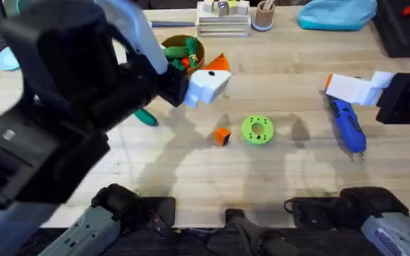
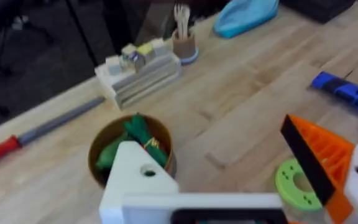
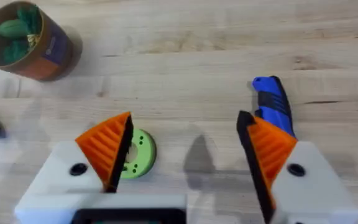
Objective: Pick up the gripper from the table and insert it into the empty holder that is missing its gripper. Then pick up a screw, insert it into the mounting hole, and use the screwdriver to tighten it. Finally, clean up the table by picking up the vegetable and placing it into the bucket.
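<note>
The left gripper (image 1: 208,80) is hovering open beside the bucket (image 1: 184,53), partly hiding it, while the right gripper (image 3: 188,155) is hanging open above the worktop (image 1: 290,85) near the screwdriver (image 1: 349,125).

The blue screwdriver (image 1: 347,126) lies flat on the worktop's right side, the orange bucket (image 1: 184,51) stands upright toward the back, just left of centre, holding green pieces, and a dark green vegetable (image 1: 146,117) lies on the wood nearer than it.
</note>
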`<state>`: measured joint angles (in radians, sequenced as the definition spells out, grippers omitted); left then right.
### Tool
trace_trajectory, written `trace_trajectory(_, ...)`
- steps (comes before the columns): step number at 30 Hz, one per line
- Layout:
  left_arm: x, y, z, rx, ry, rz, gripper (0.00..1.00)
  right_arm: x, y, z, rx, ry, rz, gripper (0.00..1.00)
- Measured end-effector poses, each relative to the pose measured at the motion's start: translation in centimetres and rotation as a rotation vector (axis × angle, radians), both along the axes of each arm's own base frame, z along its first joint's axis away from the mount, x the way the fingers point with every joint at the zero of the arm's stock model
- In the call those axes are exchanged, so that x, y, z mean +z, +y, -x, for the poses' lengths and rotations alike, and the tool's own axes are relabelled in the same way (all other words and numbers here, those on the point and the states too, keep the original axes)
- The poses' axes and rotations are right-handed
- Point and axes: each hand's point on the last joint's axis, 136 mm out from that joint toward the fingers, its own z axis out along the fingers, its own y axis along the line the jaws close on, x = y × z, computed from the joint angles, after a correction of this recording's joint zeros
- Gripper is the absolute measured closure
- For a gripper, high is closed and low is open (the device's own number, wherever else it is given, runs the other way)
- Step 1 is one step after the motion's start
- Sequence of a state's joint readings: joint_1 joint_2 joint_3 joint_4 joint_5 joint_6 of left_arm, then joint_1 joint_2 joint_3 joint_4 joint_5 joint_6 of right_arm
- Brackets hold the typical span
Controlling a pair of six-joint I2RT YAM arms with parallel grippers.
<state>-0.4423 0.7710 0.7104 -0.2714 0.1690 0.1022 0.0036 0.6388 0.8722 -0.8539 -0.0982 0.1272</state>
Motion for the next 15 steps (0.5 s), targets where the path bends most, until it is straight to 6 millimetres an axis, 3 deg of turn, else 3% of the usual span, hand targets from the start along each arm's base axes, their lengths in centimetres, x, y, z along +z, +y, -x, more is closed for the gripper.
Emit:
trace_trajectory(6, -0.1, -1.2, 1.6, -0.061, -0.210, 0.107, 0.008, 0.0, 0.0, 0.0, 0.000, 0.000, 0.000, 0.010)
trace_trajectory(15, -5.2, -1.7, 6.2, -0.162, -0.327, 0.205, 0.009, 0.0, 0.0, 0.0, 0.000, 0.000, 0.000, 0.010)
